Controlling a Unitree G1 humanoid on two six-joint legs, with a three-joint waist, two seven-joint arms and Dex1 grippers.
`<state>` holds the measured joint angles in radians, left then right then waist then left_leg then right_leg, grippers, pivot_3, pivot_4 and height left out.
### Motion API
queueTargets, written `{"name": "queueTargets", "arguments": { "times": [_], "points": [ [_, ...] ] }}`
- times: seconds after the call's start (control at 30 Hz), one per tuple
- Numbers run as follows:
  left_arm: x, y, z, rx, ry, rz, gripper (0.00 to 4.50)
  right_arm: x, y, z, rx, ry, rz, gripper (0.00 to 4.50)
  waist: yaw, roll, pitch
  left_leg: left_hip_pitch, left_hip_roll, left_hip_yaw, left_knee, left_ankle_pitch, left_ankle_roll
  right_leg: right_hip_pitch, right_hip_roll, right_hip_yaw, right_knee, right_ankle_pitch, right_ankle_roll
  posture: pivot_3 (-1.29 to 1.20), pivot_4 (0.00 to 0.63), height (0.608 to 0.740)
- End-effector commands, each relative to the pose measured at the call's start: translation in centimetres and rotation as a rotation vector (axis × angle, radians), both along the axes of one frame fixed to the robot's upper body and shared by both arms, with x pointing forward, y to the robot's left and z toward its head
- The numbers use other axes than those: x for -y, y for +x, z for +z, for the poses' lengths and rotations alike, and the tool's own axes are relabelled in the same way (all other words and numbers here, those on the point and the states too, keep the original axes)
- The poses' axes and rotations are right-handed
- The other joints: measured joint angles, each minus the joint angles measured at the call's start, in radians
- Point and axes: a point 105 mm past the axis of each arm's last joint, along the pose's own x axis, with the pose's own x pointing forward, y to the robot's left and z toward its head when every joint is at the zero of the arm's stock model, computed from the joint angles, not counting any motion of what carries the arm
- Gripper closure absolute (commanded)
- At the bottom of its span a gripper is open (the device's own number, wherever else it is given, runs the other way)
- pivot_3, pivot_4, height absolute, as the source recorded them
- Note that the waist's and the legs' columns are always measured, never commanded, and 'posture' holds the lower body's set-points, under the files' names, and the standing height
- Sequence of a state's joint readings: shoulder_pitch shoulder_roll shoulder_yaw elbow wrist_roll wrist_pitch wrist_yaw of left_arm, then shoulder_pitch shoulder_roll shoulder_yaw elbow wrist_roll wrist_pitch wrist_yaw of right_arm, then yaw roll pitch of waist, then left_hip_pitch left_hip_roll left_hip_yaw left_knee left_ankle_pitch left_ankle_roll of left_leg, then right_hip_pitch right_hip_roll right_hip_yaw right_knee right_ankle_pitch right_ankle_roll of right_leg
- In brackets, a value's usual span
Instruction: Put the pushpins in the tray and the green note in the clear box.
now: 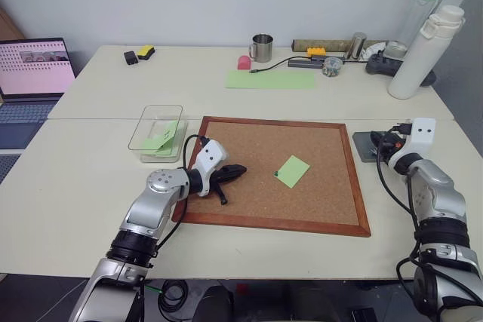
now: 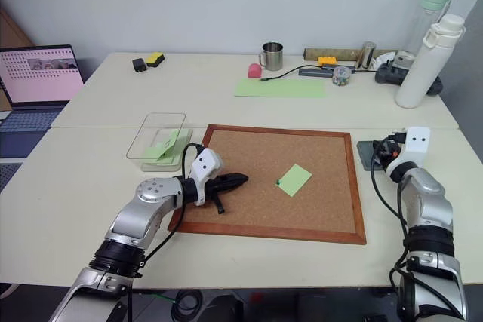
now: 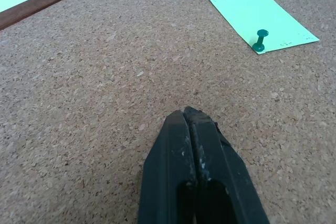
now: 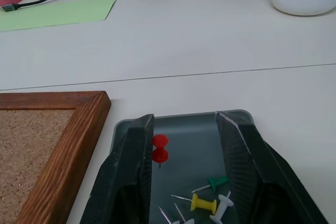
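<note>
A green note (image 1: 293, 170) lies on the cork board (image 1: 256, 145), held at its left corner by a green pushpin (image 3: 259, 41). My left gripper (image 1: 240, 170) rests shut on the board to the note's left, with nothing in it. The clear box (image 1: 157, 132) stands off the board's left edge with green notes inside. At the board's right, my right gripper (image 4: 184, 129) is open over the dark grey tray (image 4: 181, 124). A red pushpin (image 4: 159, 148) sits close against one finger's inner side. Green, yellow and white pushpins (image 4: 206, 202) lie in the tray.
At the table's far side are a large pale green sheet (image 1: 270, 79), a metal mug (image 1: 262, 47), a jar of pins (image 1: 331, 66), a power strip with a cable and a tall white bottle (image 1: 423, 54). A laptop (image 1: 34, 69) sits at the far left.
</note>
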<state>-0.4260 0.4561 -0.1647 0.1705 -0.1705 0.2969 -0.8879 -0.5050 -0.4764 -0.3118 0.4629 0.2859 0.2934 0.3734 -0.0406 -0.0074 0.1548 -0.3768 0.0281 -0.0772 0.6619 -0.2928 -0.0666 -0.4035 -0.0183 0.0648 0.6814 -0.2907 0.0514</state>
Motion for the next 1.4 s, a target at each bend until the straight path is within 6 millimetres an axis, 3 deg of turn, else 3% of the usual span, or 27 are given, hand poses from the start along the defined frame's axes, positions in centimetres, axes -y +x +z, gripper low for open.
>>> {"name": "queueTargets", "arguments": {
  "times": [0.03, 0.23, 0.53, 0.63, 0.73, 0.87, 0.97, 1.2, 1.4],
  "points": [
    [-0.5, -0.3, -1.7, -0.066, 0.046, 0.009, 4.5, 0.2, -0.1, 1.0, 0.037, -0.075, 0.009, 2.57, 0.0, 0.0, 0.0, 0.0, 0.0, 0.0, 0.0, 0.0, 0.0, 0.0, 0.0, 0.0, 0.0, 0.0, 0.0, 0.0, 0.15, 0.74],
    [-0.6, -0.4, -1.7, -0.067, 0.047, 0.006, 4.5, -0.1, -0.1, -0.1, 0.006, -0.083, 0.016, 2.57, 0.0, 0.0, 0.0, 0.0, 0.0, 0.0, 0.0, 0.0, 0.0, 0.0, 0.0, 0.0, 0.0, 0.0, 0.0, 0.0, 0.15, 0.74],
    [-0.7, -0.6, -1.7, -0.069, 0.047, 0.013, 4.5, -0.1, 0.0, 2.2, 0.089, -0.071, 0.031, 2.57, 0.0, 0.0, 0.0, 0.0, 0.0, 0.0, 0.0, 0.0, 0.0, 0.0, 0.0, 0.0, 0.0, 0.0, 0.0, 0.0, 0.15, 0.74],
    [-0.7, -0.6, -1.8, -0.069, 0.045, 0.014, 4.5, -2.8, -0.4, 3.5, 0.138, -0.059, 0.159, 2.57, 0.0, 0.0, 0.0, 0.0, 0.0, 0.0, 0.0, 0.0, 0.0, 0.0, 0.0, 0.0, 0.0, 0.0, 0.0, 0.0, 0.15, 0.74],
    [-0.8, -0.6, -1.8, -0.07, 0.045, 0.016, 4.5, -8.1, -2.1, 4.2, 0.155, -0.025, 0.409, 2.57, 0.0, 0.0, 0.0, 0.0, 0.0, 0.0, 0.0, 0.0, 0.0, 0.0, 0.0, 0.0, 0.0, 0.0, 0.0, 0.0, 0.15, 0.74],
    [-0.8, -0.6, -1.8, -0.071, 0.046, 0.017, 4.5, -14.2, -5.4, 3.4, 0.116, -0.039, 0.686, 2.57, 0.0, 0.0, 0.0, 0.0, 0.001, -0.002, 0.0, 0.0, 0.0, 0.0, 0.001, -0.001, 0.0, 0.0, 0.0, 0.0, 0.15, 0.74],
    [-0.8, -0.6, -1.8, -0.071, 0.045, 0.015, 4.5, -17.1, -6.8, 2.3, 0.078, -0.053, 0.78, 2.57, 0.001, 0.0, 0.0, -0.001, 0.0, -0.002, 0.0, 0.0, 0.0, 0.0, 0.0, -0.001, 0.0, 0.0, 0.0, 0.0, 0.15, 0.74],
    [-0.7, -0.7, -1.8, -0.072, 0.045, 0.012, 4.5, -19.7, -6.8, 0.1, 0.021, -0.102, 0.8, 2.57, 0.002, 0.0, 0.0, -0.001, 0.0, -0.002, 0.0, 0.0, 0.0, 0.0, 0.0, -0.002, 0.0, 0.0, 0.0, 0.0, 0.15, 0.74],
    [-0.7, -0.8, -1.8, -0.073, 0.045, 0.015, 4.5, -19.9, -6.4, -1.2, -0.021, -0.149, 0.785, 2.57, 0.002, 0.0, 0.0, -0.001, 0.0, -0.002, 0.0, 0.0, 0.0, 0.0, 0.0, -0.002, 0.0, 0.0, 0.0, 0.0, 0.15, 0.74]
  ]
}}
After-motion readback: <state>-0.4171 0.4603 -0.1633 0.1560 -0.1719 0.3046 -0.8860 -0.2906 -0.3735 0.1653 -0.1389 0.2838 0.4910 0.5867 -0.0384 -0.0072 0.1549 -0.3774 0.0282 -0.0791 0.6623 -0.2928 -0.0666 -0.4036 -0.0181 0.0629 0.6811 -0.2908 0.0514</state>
